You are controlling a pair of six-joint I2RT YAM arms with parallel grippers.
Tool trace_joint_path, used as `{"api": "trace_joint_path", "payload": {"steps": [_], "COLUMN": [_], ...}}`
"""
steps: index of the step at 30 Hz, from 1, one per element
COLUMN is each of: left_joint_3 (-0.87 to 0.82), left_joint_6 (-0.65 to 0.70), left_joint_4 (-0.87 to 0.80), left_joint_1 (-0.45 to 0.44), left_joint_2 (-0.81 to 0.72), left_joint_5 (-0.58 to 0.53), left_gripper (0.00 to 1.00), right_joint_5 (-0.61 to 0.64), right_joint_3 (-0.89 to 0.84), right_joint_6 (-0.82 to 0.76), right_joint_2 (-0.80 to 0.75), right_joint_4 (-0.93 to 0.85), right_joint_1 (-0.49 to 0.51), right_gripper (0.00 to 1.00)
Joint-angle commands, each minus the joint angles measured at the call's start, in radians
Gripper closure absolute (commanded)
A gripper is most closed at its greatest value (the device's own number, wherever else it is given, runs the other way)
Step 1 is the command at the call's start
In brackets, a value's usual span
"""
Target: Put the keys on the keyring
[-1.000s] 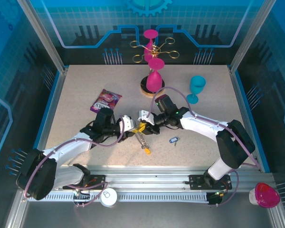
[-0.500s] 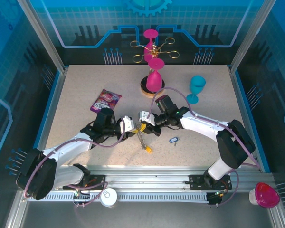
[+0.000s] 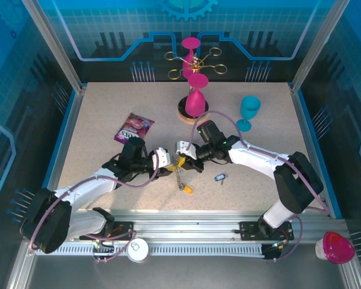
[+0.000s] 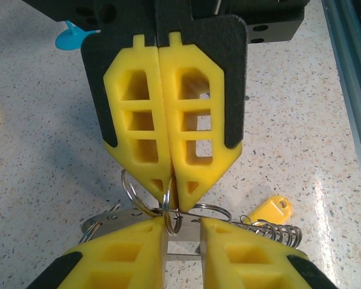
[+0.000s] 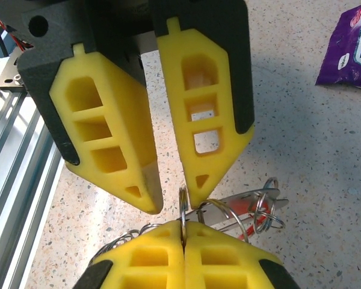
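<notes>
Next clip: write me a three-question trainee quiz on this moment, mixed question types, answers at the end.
1. True or false: the right end effector has its fingers pressed together on a ring.
2. What colour is the tag on the key lying apart beside the right forearm? A) red B) blue C) yellow
3. Fill in: the snack packet lies on the ___ arm's side.

Key: 1 true; 2 B; 3 left.
</notes>
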Motion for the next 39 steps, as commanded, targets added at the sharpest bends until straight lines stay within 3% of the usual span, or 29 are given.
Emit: {"api": "trace_joint_path", "payload": {"steps": [1, 4, 14, 17, 19, 28, 39], "left_joint_3": [0.003, 0.004, -0.005, -0.015, -0.023, -0.035, -0.054], "left_joint_6": [0.014, 0.013, 0.028, 0.034, 0.036, 0.016, 0.019], "left_joint_4": [-0.001, -0.001, 0.012, 0.023, 0.033, 0.069, 0.096], "left_joint_1": [-0.009, -0.009, -0.008, -0.01, -0.01, -0.011, -0.011], "left_joint_2": [-0.015, -0.018, -0.033, -0.048, -0.059, -0.07, -0.085], "left_joint_5": [0.03, 0.03, 0.013, 0.0, -0.005, 0.047, 0.106], "left_gripper": [0.79, 0.81, 1.0, 1.0, 1.0, 1.0, 1.0], "right_joint_5": [0.006, 0.038, 0.067, 0.054, 0.026, 0.026, 0.006], "right_joint_3": [0.041, 0.065, 0.079, 0.018, -0.048, -0.311, -0.304], "right_joint_6": [-0.036, -0.065, -0.085, -0.021, 0.048, 0.164, 0.182], "right_joint_2": [0.016, 0.032, 0.026, -0.031, -0.093, -0.259, -0.193], "right_joint_4": [-0.06, -0.099, -0.109, -0.026, 0.062, 0.379, 0.491], "right_joint_1": [0.024, 0.041, 0.062, 0.033, -0.005, -0.028, 0.014], "right_gripper": [1.0, 1.0, 1.0, 0.75, 0.7, 0.73, 0.77]}}
